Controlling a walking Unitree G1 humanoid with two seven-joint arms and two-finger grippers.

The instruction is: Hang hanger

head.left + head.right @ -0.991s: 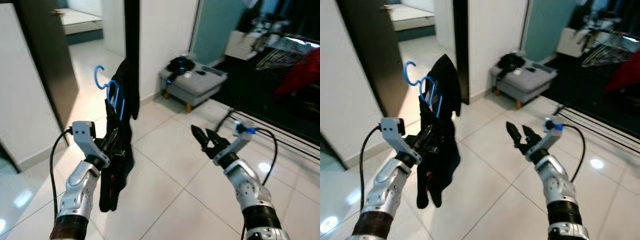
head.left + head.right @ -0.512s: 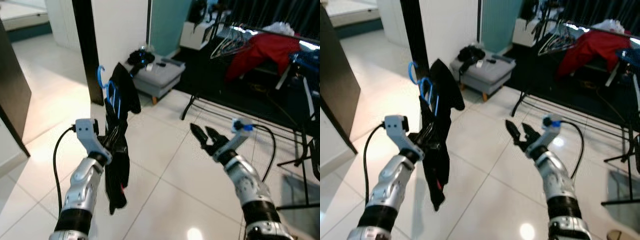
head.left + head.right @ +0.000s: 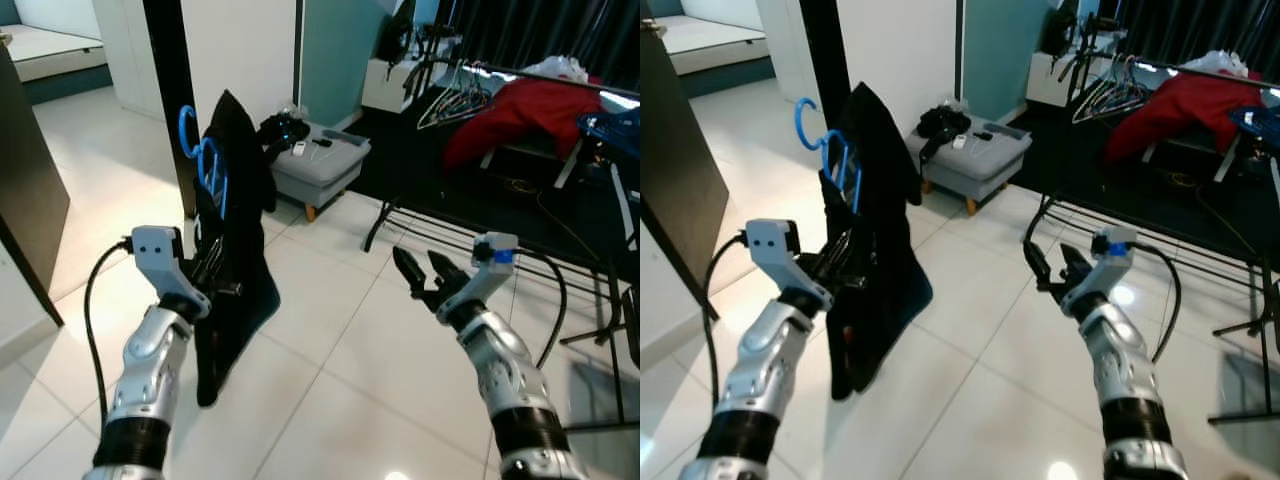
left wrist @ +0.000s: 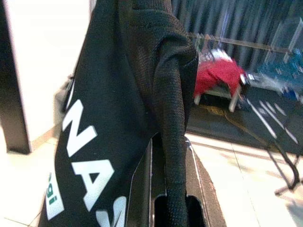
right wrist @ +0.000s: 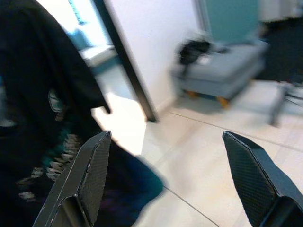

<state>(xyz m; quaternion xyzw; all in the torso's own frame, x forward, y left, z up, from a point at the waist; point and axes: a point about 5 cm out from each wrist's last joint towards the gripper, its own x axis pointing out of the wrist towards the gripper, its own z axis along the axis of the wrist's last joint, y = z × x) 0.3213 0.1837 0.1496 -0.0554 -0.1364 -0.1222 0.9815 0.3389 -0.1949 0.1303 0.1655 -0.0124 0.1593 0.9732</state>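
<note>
Blue hanger [image 3: 200, 160] carrying a black garment [image 3: 232, 250], held upright and well above the tiled floor [image 3: 350, 330] in front of the robot's left side. The hook curls free above the garment's shoulder; the cloth drapes down past the left gripper [image 3: 205, 280], whose fingers are clamped on the hanger through the fabric. In the left wrist view the garment [image 4: 128, 113] lies directly over the fingers, white lettering showing. The right gripper [image 3: 428, 278] is held out empty, its fingers [image 5: 94, 175] spread wide apart, well clear of the garment.

Beyond: a clothes rack [image 3: 480, 85] on the right with bare wire hangers [image 3: 450, 100] and a red garment [image 3: 520, 110]; a grey ottoman [image 3: 320, 165] by the wall; a dark door frame [image 3: 170, 90] behind the hanger.

Step in hand, as judged: transport, with the hanger gripped but not yet hung. The next move likely calls for approaching the rack, lifting the hook above the rail, and lowering it on before letting go.
</note>
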